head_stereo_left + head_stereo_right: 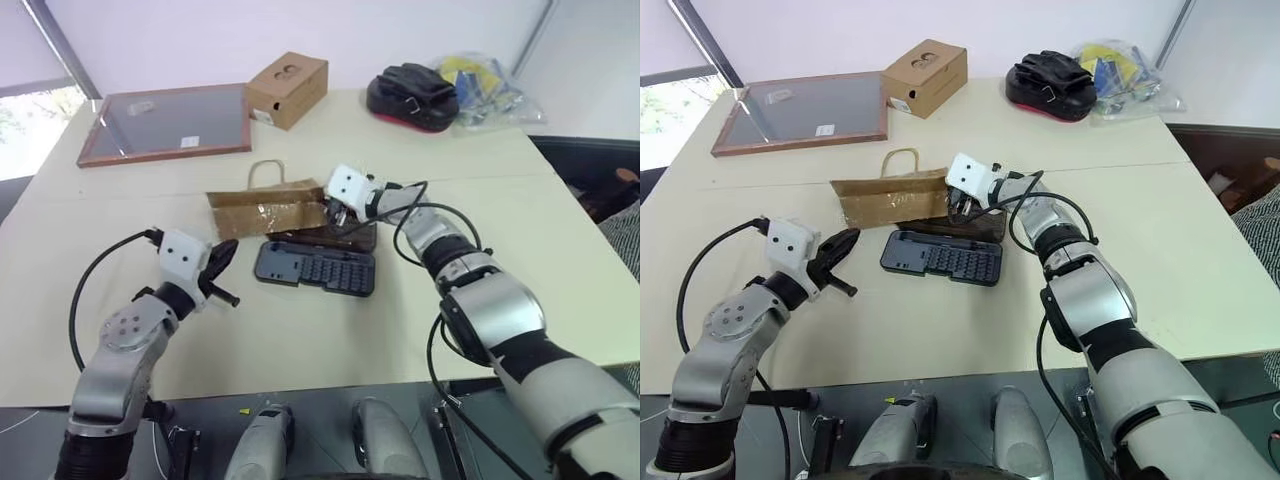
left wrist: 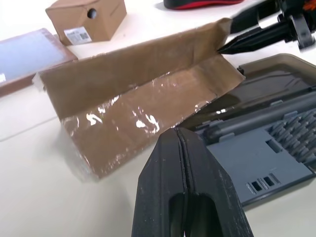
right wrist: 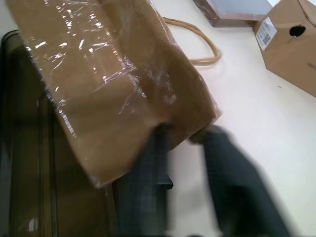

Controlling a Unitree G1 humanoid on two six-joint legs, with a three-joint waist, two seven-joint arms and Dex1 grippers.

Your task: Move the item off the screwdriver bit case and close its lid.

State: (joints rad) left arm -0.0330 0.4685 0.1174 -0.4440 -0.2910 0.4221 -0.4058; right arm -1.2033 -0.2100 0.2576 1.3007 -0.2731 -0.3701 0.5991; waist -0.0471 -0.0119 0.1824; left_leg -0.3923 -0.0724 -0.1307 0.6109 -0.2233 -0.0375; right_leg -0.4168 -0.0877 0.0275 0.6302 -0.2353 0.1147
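Beige desk (image 1: 300, 330) is shared: the paper bag (image 1: 265, 208), lengthwise across the open bit case's lid (image 1: 352, 238), has its right end between the fingers of the closing right pincer (image 1: 340, 213), while the shut, empty left pincer (image 1: 222, 258) waits farther off.

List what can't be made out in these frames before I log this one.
- Right hand: its fingers are blurred in the right wrist view, so their grip on the paper bag is unclear.
- Lid: mostly hidden under the bag and right hand in the eye views.
- Bits in the case: too small to tell apart.
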